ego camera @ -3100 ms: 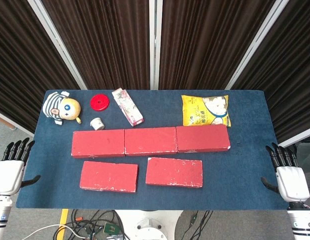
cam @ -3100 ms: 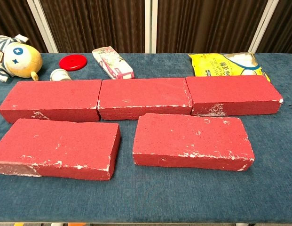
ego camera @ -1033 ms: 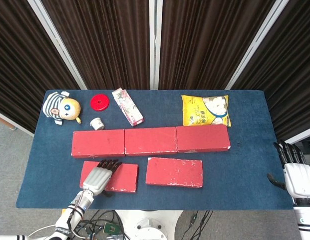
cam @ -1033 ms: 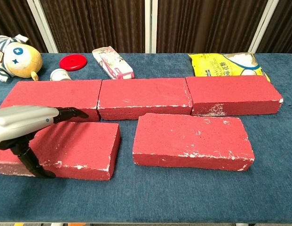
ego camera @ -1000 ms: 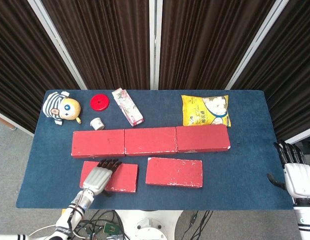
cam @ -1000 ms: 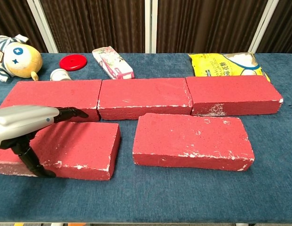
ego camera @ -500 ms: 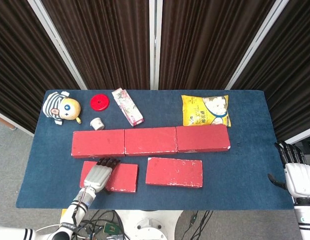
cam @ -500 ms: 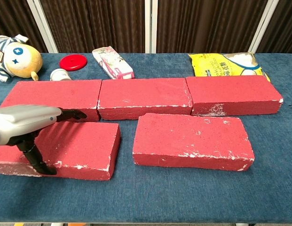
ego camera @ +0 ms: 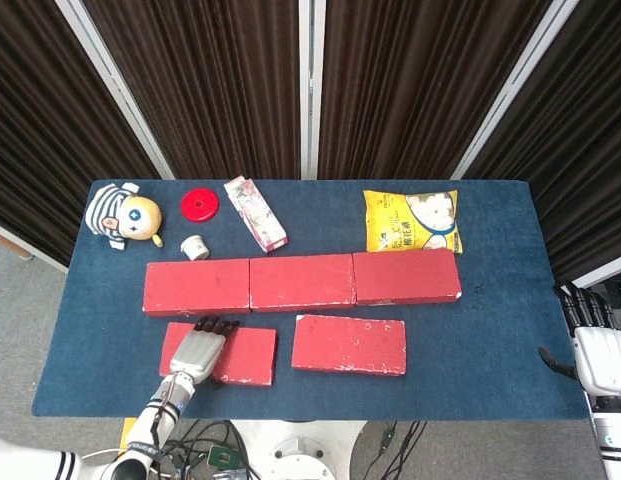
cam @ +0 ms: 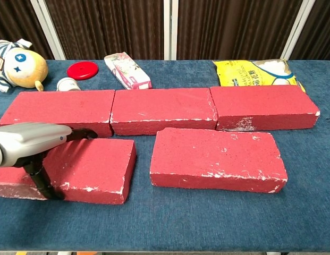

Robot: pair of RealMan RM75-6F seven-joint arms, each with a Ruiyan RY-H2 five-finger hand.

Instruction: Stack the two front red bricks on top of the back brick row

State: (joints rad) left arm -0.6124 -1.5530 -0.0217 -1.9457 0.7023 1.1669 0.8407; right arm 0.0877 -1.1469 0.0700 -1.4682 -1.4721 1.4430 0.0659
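the left hand (ego camera: 198, 350) grasps the front left brick (ego camera: 245, 355), fingers over its back edge, thumb on the near face; only the head view shows the released right hand (ego camera: 598, 358) beyond the table edge (ego camera: 550, 300).

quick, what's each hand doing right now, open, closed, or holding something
Left hand: lies over the front left red rectangular brick, fingers over its back edge and thumb down its front face; whether it grips cannot be told.
Right hand: open, holding nothing, beside the table.
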